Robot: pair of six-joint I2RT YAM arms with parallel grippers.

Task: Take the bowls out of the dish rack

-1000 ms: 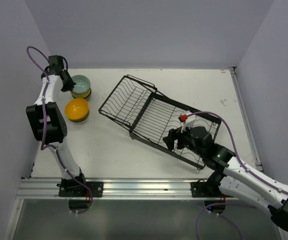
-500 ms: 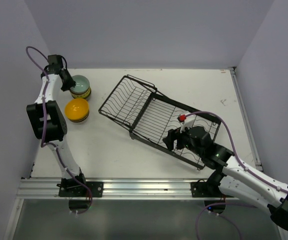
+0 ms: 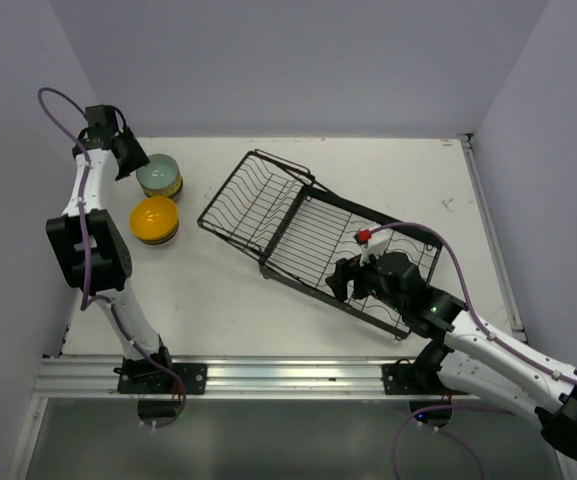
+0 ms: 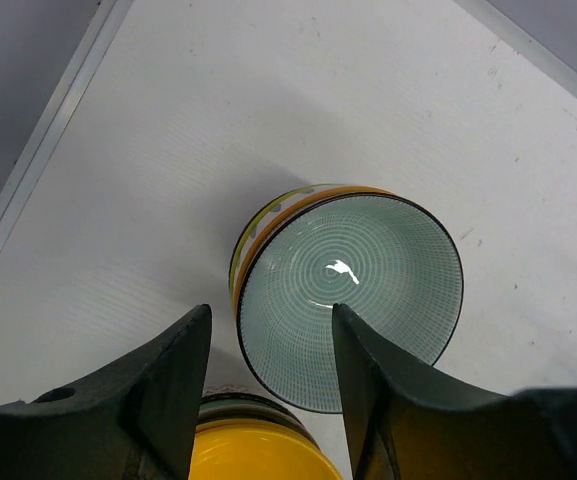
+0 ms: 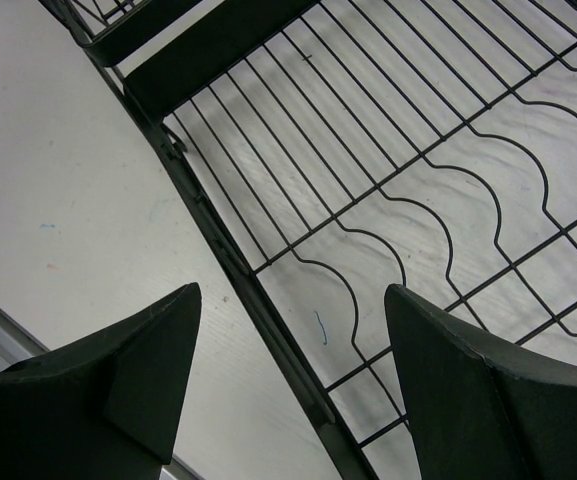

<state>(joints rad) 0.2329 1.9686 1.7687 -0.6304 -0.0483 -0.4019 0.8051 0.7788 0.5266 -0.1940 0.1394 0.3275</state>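
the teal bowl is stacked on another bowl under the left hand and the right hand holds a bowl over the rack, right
Not quite: the right hand holds nothing. The right wrist view shows its fingers open over the bare wires of the dish rack. The teal bowl is indeed stacked on another bowl under the left hand.

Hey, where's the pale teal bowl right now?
In the top view the pale teal bowl sits at the table's far left, stacked on another bowl, just behind the orange-yellow bowl and left of the dish rack.
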